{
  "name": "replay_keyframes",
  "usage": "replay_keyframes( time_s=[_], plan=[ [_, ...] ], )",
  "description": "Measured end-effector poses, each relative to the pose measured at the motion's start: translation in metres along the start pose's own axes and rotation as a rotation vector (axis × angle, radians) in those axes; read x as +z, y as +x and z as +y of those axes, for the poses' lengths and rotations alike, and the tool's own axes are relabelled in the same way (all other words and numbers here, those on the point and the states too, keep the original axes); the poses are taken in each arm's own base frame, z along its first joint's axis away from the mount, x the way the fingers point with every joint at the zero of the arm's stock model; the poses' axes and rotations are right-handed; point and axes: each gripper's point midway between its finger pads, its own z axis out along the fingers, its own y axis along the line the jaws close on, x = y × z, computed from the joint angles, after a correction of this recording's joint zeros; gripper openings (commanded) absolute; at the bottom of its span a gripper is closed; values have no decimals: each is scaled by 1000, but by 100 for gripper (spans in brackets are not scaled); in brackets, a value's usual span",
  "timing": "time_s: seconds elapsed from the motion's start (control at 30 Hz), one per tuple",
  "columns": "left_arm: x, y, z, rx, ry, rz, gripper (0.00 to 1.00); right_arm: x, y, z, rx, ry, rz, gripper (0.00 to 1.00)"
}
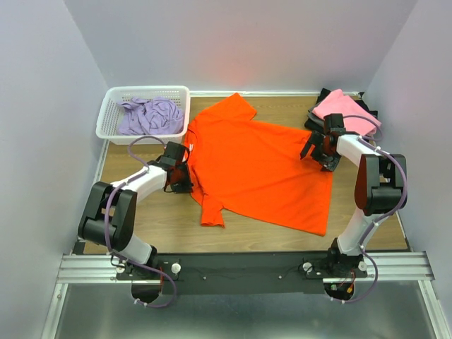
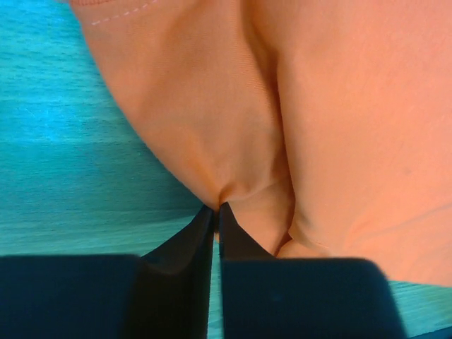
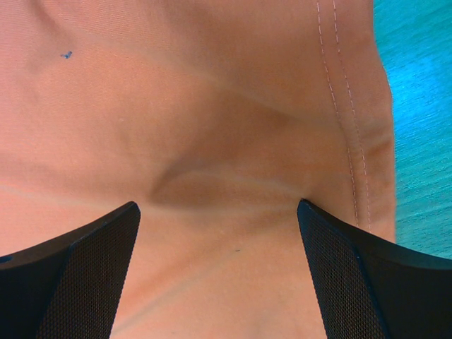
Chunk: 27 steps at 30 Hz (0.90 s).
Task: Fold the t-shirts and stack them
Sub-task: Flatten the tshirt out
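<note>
A bright orange t-shirt (image 1: 258, 166) lies spread flat on the wooden table (image 1: 155, 226). My left gripper (image 1: 185, 173) is at its left edge by the collar; in the left wrist view it (image 2: 216, 206) is shut on a pinch of the orange cloth (image 2: 247, 127). My right gripper (image 1: 319, 152) is at the shirt's right hem; in the right wrist view it (image 3: 219, 206) is open, its fingers (image 3: 92, 261) pressed down on the orange cloth (image 3: 212, 106) near the stitched hem. A lavender shirt (image 1: 150, 115) lies crumpled in the basket. A pink shirt (image 1: 342, 106) lies folded at the back right.
A white lattice basket (image 1: 107, 116) stands at the back left. The pink shirt rests on dark folded shirts (image 1: 366, 107) against the right wall. Grey walls close in the table on three sides.
</note>
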Motion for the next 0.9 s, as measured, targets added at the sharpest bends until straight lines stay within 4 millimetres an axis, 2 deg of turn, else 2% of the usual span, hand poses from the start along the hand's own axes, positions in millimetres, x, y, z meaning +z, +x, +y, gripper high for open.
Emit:
replay_keyframes(
  time_s=[0.17, 0.47, 0.73, 0.9],
  plan=[
    [-2, -3, -2, 10, -2, 6, 0, 0, -1, -2, 0, 9, -5, 99],
    [-32, -35, -7, 66, -34, -35, 0, 2, -4, -9, 0, 50, -19, 99],
    [-49, -28, 5, 134, -97, 26, 0, 4, -9, -14, -5, 89, -27, 99],
    [-61, -31, 9, 164, -129, 42, 0, 6, -12, -17, -3, 109, -32, 99]
  ],
)
